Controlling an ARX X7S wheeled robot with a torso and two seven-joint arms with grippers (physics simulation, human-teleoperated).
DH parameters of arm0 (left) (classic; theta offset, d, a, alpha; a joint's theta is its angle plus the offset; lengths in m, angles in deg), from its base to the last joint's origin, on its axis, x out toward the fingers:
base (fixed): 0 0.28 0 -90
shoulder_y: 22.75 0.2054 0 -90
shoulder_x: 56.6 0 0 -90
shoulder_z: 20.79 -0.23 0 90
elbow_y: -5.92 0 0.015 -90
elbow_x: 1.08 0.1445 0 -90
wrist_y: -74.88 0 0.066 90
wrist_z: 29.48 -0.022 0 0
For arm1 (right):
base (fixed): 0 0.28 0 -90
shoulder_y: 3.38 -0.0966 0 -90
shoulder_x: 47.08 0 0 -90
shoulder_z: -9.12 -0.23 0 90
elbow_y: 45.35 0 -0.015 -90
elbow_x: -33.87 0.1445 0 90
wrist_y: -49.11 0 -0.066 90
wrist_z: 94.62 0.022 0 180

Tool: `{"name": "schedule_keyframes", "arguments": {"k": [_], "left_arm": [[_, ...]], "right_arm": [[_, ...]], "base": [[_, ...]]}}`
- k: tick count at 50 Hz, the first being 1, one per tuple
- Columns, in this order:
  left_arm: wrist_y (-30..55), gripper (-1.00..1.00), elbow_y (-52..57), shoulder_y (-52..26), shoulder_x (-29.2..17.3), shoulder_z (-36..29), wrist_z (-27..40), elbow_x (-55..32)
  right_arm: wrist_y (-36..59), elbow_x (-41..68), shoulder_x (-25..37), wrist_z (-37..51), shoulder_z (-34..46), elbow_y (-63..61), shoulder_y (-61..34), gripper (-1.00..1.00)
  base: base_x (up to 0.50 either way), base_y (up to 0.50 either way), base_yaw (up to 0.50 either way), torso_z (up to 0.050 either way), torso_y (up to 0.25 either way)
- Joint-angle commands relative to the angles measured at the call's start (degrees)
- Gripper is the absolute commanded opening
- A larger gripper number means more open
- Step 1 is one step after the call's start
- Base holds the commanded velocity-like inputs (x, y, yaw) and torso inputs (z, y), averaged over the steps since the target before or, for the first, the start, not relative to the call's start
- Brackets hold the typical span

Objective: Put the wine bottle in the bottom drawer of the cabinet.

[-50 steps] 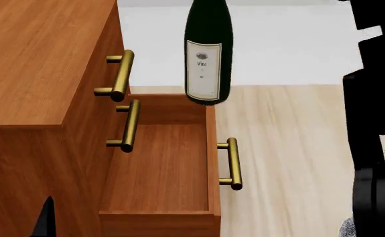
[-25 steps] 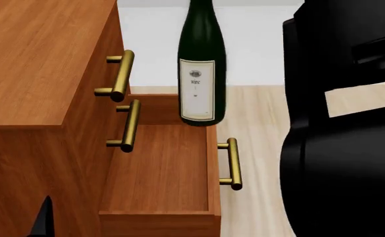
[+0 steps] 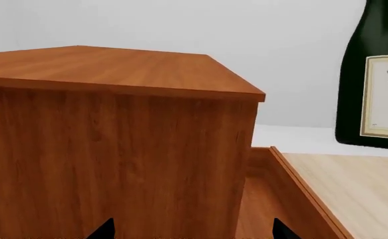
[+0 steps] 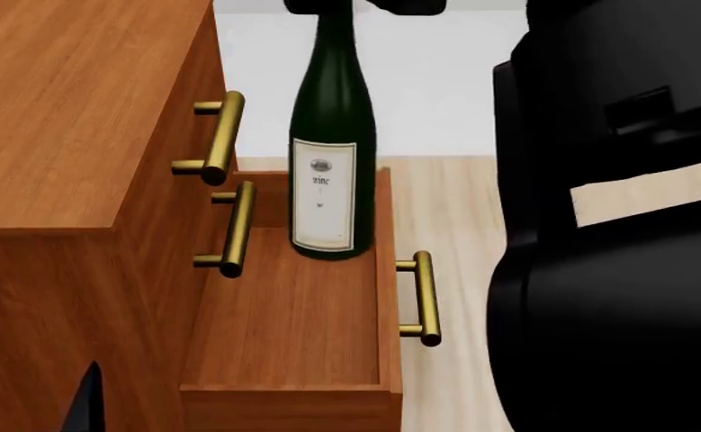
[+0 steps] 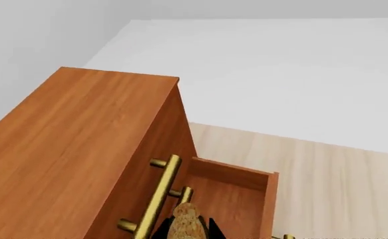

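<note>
The dark green wine bottle with its cream label hangs upright over the far end of the open bottom drawer. My right gripper is shut on its neck at the top edge of the head view. In the right wrist view the tan cork shows between the dark fingers of the right gripper, above the drawer. The left gripper is open and empty, facing the side of the cabinet. The bottle also shows in the left wrist view.
The cabinet top fills the head view's left. Two upper brass handles stick out above the drawer, and the drawer's own handle sits on its front. My black right arm covers the right side over the pale wood floor.
The bottle has moved left and down, from beside the drawer's front wall to over its inside. The right arm has swung further into the head view.
</note>
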Motion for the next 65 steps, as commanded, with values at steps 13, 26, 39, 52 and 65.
{"name": "schedule_keyframes", "arguments": {"k": [13,26,39,52,65], "left_arm": [[-0.8,1.0,-0.1,0.4,0.1,-0.4,-0.7,0.4],[-1.1,1.0,-0.1,0.6,0.0,-0.6,-0.9,0.8],[-1.0,1.0,-0.2,0.5,0.1,-1.1,-1.1,1.5],[-1.1,1.0,-0.6,0.7,0.1,-1.1,-0.9,1.7],[-1.3,1.0,-1.1,0.5,0.2,-1.1,-1.2,1.5]], "right_arm": [[-5.4,29.8,-0.1,2.2,26.5,0.0,1.4,-1.0],[-5.6,28.8,-0.1,3.1,24.8,0.0,2.3,-1.0],[-10.6,50.4,-0.1,3.2,47.5,0.0,0.2,-1.0],[-14.0,66.6,-0.1,0.5,66.3,-0.1,-1.9,-1.0],[-12.0,65.4,-0.1,0.2,63.6,-0.1,-2.3,-1.0]], "base": [[0.0,0.0,0.0,0.001,0.001],[0.0,0.0,0.0,0.0,0.001],[0.0,0.0,0.0,0.0,-0.061],[0.0,0.0,0.0,0.0,-0.126],[0.0,0.0,0.0,0.0,-0.128]]}}
